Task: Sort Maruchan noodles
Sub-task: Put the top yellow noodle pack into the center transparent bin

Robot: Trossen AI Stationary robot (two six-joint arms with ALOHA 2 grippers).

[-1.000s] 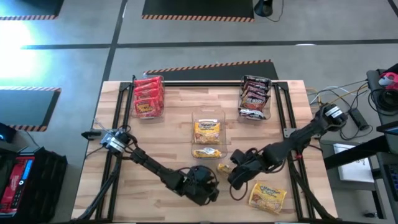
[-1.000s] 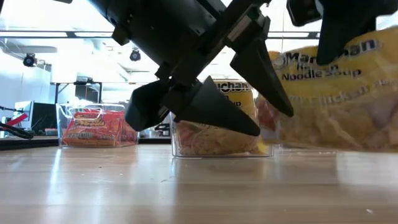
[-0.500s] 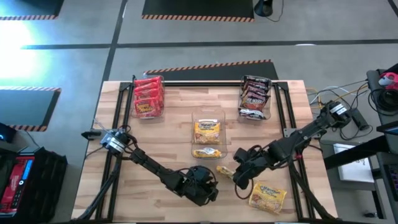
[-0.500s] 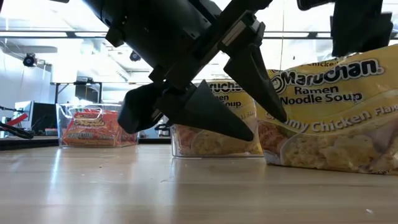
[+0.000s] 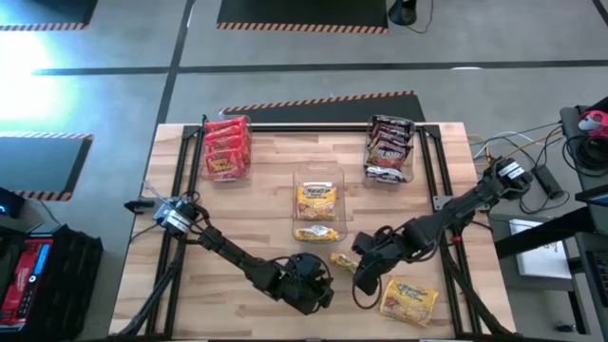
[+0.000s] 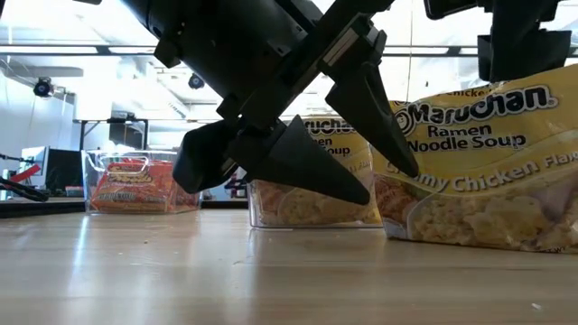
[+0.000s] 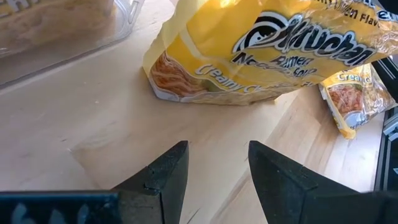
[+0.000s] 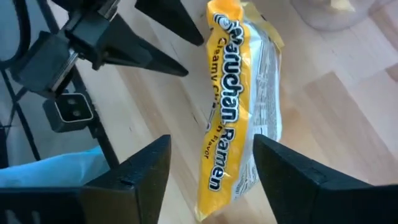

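Note:
One yellow Maruchan noodle packet stands tilted on its long lower edge on the table at the near middle; the low view shows its face. My right gripper is open, its fingers straddling the packet's upper edge from above. My left gripper is open just above the table, pointing at that packet with nothing between its fingers. A second yellow packet lies flat at the near right. My right gripper's fingers stand on either side of the yellow packet's upper edge, slanting down from above. I cannot tell whether they touch it. The packet's lower edge rests on the table.
Three clear bins stand farther back: one with red packets at the far left, one with dark packets at the far right, and one with yellow packets in the middle. Bare wood lies between them and along the near left.
The yellow packet below my right gripper has come down from a raised, tilted pose onto the table. It now stands still on its lower edge.

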